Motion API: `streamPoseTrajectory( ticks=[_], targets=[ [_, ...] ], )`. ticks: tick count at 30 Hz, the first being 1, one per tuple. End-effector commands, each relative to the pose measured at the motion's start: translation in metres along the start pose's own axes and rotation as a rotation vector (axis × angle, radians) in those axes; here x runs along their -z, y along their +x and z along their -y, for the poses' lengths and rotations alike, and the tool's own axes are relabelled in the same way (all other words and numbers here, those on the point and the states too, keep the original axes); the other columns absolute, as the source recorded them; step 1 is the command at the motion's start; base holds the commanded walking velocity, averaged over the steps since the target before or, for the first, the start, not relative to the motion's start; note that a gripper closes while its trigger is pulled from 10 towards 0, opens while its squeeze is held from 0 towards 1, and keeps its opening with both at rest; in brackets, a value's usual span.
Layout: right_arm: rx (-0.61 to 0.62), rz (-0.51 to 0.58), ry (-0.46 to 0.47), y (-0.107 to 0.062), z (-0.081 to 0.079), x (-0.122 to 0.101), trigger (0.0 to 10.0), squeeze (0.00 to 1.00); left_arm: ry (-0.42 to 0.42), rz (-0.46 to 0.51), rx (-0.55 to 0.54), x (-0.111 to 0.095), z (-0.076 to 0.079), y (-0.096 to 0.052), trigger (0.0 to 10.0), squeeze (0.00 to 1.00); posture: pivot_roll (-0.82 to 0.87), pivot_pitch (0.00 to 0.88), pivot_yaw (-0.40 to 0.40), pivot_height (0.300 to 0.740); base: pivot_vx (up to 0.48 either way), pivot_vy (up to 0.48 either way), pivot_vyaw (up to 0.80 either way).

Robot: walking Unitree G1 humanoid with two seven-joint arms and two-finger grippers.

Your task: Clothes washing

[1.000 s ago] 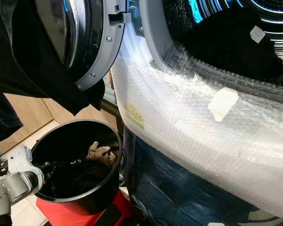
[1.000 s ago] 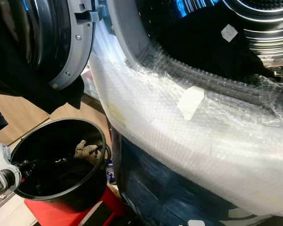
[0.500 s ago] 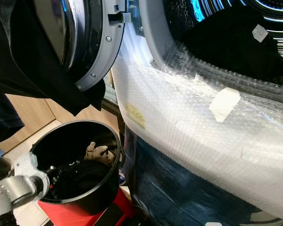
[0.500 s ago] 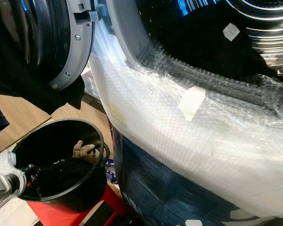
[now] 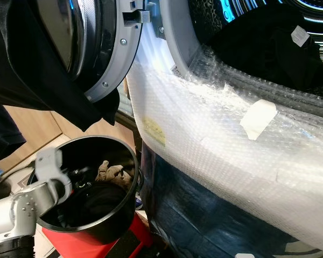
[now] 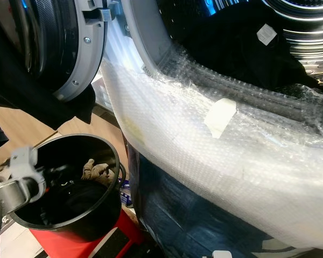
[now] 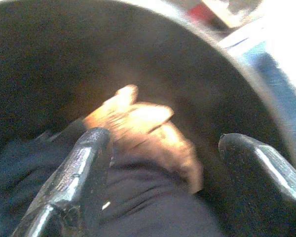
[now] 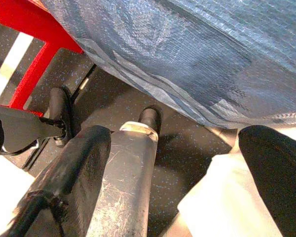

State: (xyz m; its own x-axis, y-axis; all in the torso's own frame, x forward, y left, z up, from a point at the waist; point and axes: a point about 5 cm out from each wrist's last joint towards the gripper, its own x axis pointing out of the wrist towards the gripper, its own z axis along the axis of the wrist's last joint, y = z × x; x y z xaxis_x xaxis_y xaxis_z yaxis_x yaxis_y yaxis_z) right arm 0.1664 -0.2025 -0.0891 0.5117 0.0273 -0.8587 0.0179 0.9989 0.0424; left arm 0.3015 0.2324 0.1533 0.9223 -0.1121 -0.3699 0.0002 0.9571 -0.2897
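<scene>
Since a second ago, the left arm has risen and swung inward, its silver wrist now over the near rim of the black bucket (image 5: 130, 161).

Head views: the bucket stands on a red stool (image 5: 105, 243) beside the washing machine's bubble-wrapped front (image 5: 204, 145), holding dark clothes (image 5: 99, 196) and a tan glove (image 5: 111, 172) against the far wall, fingers upward. More dark laundry (image 5: 269, 54) lies in the drum, a white tag (image 5: 297, 34) too small to read.

Left wrist view: the left tool (image 7: 160, 163) is spread open over the glove (image 7: 138, 123), gripping nothing.

Right wrist view: the right tool (image 8: 175, 163) hangs open above the floor (image 8: 187, 163).
</scene>
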Motion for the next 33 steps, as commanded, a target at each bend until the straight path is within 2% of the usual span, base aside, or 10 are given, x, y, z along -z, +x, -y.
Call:
streamPoseTrajectory(
  ticks=[1, 5, 6, 7, 8, 17, 25, 27, 32, 33],
  targets=[
    [0.006, -0.023, 0.017, -0.001, 0.001, 0.009, 10.0, 0.0, 0.037, 0.0, -0.018, 0.003, 0.0, 0.004, 10.0, 0.0, 0.08, 0.142, -0.008, 0.74, 0.0, 0.0, 0.0],
    [0.007, -0.027, 0.016, -0.002, 0.002, 0.011, 10.0, 0.0, 0.001, 0.0, -0.031, 0.007, 0.003, 0.013, 10.0, 0.0, 0.07, 0.141, -0.016, 0.74, 0.0, 0.0, 0.0],
    [0.007, -0.031, 0.011, -0.002, 0.003, 0.012, 10.0, 0.0, -0.079, -0.021, -0.044, 0.014, 0.003, 0.02, 10.0, 0.58, 0.07, 0.14, -0.018, 0.74, 0.0, 0.0, 0.0],
    [0.007, -0.031, 0.011, -0.002, 0.003, 0.012, 10.0, 0.0, -0.079, -0.021, -0.044, 0.014, 0.003, 0.02, 10.0, 0.58, 0.07, 0.14, -0.018, 0.74, 0.0, 0.0, 0.0],
    [0.007, -0.034, 0.004, -0.002, 0.003, 0.012, 10.0, 0.0, -0.118, -0.043, -0.104, 0.022, 0.0, 0.024, 10.0, 1.0, 0.06, 0.137, -0.016, 0.74, 0.0, 0.0, 0.0],
    [-0.02, -0.056, -0.067, -0.003, 0.001, 0.016, 10.0, 0.0, -0.221, -0.165, -0.167, 0.049, -0.003, 0.02, 10.0, 1.0, 0.06, 0.129, -0.018, 0.74, 0.0, 0.0, 0.0],
    [-0.039, -0.046, -0.067, -0.002, -0.003, 0.014, 10.0, 0.0, -0.249, -0.212, -0.229, 0.055, -0.017, 0.009, 10.0, 1.0, 0.06, 0.122, -0.012, 0.74, 0.0, 0.0, 0.0],
    [-0.053, -0.047, -0.073, -0.001, -0.005, 0.014, 10.0, 0.0, -0.298, -0.22, -0.233, 0.057, -0.017, 0.01, 10.0, 1.0, 0.07, 0.111, -0.011, 0.74, 0.0, 0.0, 0.0],
    [-0.058, -0.044, -0.078, -0.001, -0.008, 0.013, 10.0, 0.0, -0.29, -0.225, -0.225, 0.059, -0.014, 0.015, 10.0, 1.0, 0.06, 0.096, -0.012, 0.74, 0.0, 0.0, 0.0],
    [-0.059, -0.044, -0.075, -0.001, -0.008, 0.013, 10.0, 0.0, -0.294, -0.231, -0.211, 0.059, -0.011, 0.017, 10.0, 0.29, 0.06, 0.096, -0.012, 0.74, 0.0, 0.0, 0.0]
  ],
)
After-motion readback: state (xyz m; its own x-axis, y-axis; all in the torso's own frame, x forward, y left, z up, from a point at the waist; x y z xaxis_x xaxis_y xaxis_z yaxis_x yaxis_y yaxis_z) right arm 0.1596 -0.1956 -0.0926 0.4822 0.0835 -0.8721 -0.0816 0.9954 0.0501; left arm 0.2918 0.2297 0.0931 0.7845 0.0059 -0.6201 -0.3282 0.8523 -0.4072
